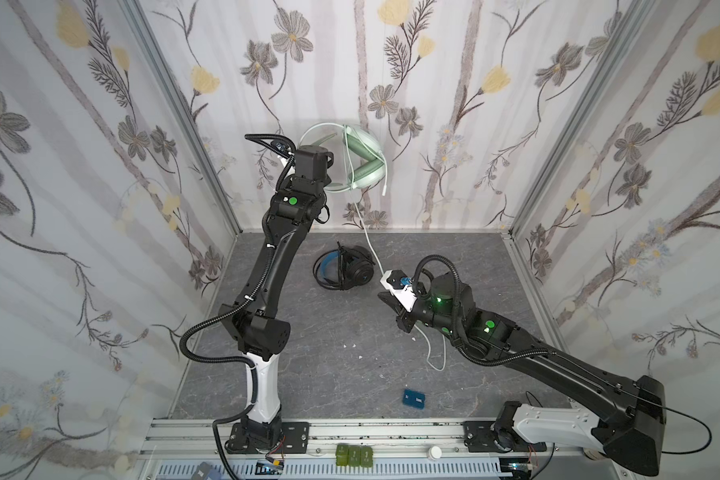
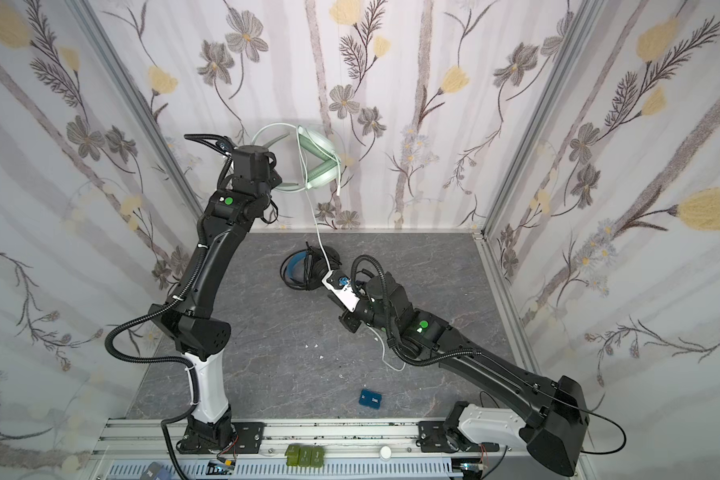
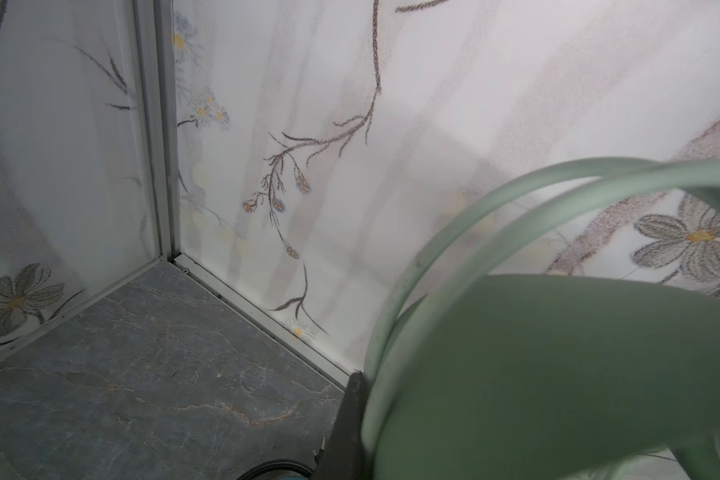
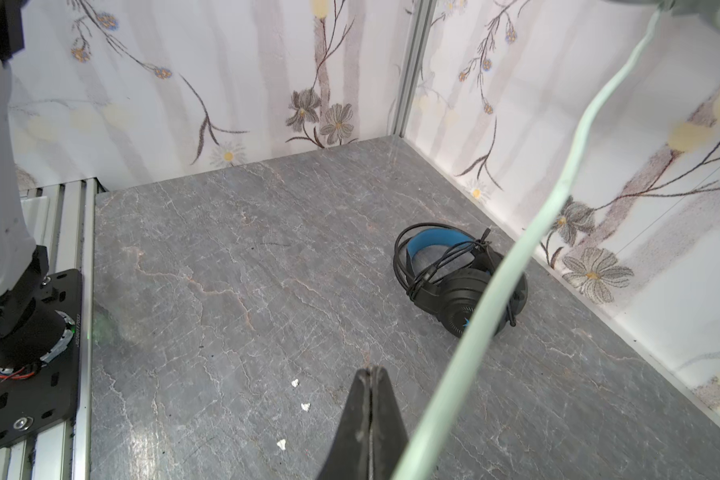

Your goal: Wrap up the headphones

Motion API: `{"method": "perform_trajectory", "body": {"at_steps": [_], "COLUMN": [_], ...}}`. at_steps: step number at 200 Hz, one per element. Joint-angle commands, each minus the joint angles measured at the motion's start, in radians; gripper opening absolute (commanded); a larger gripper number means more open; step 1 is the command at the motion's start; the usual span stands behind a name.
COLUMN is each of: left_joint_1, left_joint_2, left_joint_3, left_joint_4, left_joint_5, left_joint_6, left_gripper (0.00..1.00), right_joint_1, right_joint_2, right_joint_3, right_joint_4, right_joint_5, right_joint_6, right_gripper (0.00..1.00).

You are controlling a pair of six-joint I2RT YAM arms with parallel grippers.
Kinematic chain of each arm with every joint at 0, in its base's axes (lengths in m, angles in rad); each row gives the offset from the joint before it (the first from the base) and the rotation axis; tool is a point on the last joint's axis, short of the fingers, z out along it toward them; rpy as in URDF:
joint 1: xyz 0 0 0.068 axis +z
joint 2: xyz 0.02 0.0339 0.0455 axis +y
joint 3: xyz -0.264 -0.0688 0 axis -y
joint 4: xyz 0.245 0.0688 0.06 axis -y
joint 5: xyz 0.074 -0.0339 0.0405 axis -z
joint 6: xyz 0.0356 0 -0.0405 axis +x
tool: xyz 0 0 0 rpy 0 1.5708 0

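In both top views my left gripper [image 1: 324,183] is raised high near the back wall, shut on the mint-green headphones [image 1: 358,162] [image 2: 316,166]. In the left wrist view the green headset [image 3: 558,374] fills the frame beside one black finger [image 3: 350,415]. Its pale cable [image 1: 368,237] [image 4: 516,257] hangs down, passes over my right wrist and ends in a loop on the table. My right gripper [image 1: 385,296] [image 4: 370,370] is shut with nothing in it, and the cable runs beside it. The black headphones [image 1: 346,266] [image 2: 308,270] [image 4: 458,278] lie on the table with their cable wound round them.
A small blue box [image 1: 415,399] [image 2: 370,399] lies near the front of the grey table [image 1: 308,374]. White crumbs [image 1: 352,345] dot the middle. Green blocks [image 1: 353,455] and a white cap [image 1: 434,453] sit on the front rail. Floral walls close in three sides.
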Motion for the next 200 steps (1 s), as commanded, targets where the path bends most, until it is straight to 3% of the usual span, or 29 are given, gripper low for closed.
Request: {"method": "perform_trajectory", "body": {"at_steps": [1,22,46,69,97,121,149,200], "left_joint_1": [-0.012,-0.044,-0.097,-0.115,-0.134,-0.165,-0.167,-0.166], "left_joint_2": [-0.038,-0.094,-0.192,-0.301,-0.424,-0.515,-0.598,-0.566], "left_joint_3": [-0.085,-0.197,-0.377,-0.549,-0.740,-0.881,-0.976,-0.904], "left_joint_4": [0.117,0.172,0.261,0.267,0.234,0.205,0.162,0.041], "left_joint_5": [-0.059,-0.054,-0.037,0.025,0.090,0.059,0.047,0.009], "left_joint_6": [0.078,0.232,0.489,0.589,0.625,0.660,0.618,0.450], "left_gripper": [0.00,0.00,0.00,0.00,0.00,0.00,0.00,0.00], "right_joint_1": [0.003,0.002,0.003,-0.002,-0.006,-0.011,-0.011,-0.005], "right_joint_2": [0.005,0.037,0.074,0.077,0.102,0.124,0.140,0.153], "right_joint_3": [0.067,0.140,0.207,0.234,0.298,0.354,0.383,0.408], "right_joint_4": [-0.039,-0.093,-0.155,-0.158,-0.173,-0.178,-0.174,-0.163], "right_joint_5": [0.020,0.067,0.131,0.173,0.186,0.183,0.165,0.132], "right_joint_6": [-0.047,-0.084,-0.151,-0.196,-0.224,-0.244,-0.258,-0.274], "right_gripper": [0.00,0.00,0.00,0.00,0.00,0.00,0.00,0.00]}}
